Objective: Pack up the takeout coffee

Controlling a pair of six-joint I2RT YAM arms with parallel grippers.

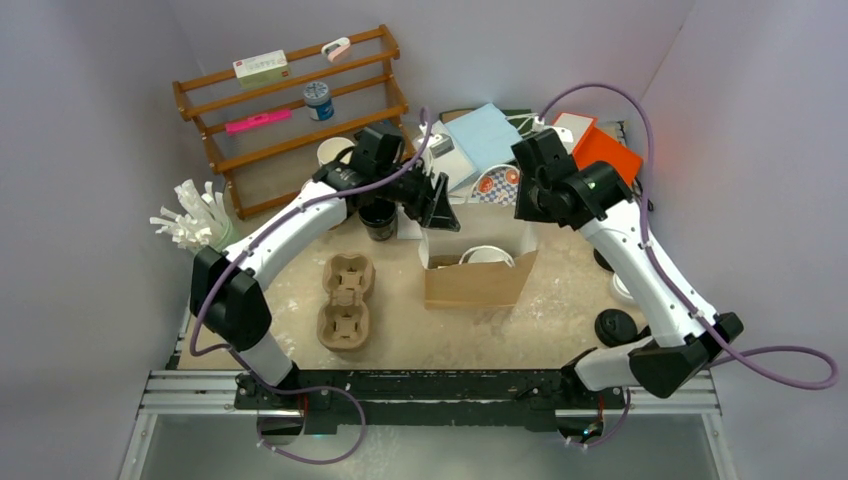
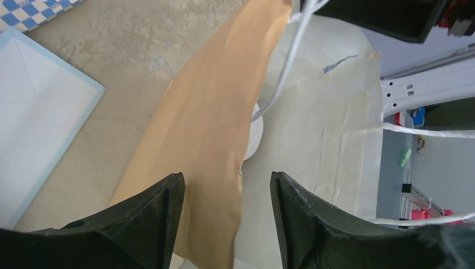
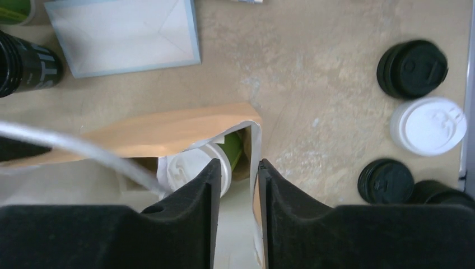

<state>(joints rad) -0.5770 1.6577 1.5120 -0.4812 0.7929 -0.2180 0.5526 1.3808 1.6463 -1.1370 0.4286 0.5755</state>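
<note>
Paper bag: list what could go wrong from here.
1. The right gripper's jaws straddle the paper bag's thin side wall. A hard pull could tear it, or tip the bag with the white-lidded cup inside.
2. The white handle loops across the bag's mouth near the left gripper, so a finger could snag it.
3. The black cup stands close by the left gripper, and a swing could knock it over.

Inside the paper bag (image 3: 168, 134) I see only part of a white-lidded cup (image 3: 193, 168), I can't judge whether my right gripper (image 3: 238, 165) truly pinches the bag's edge, and a black cup (image 3: 22, 61) runs off-frame.
</note>
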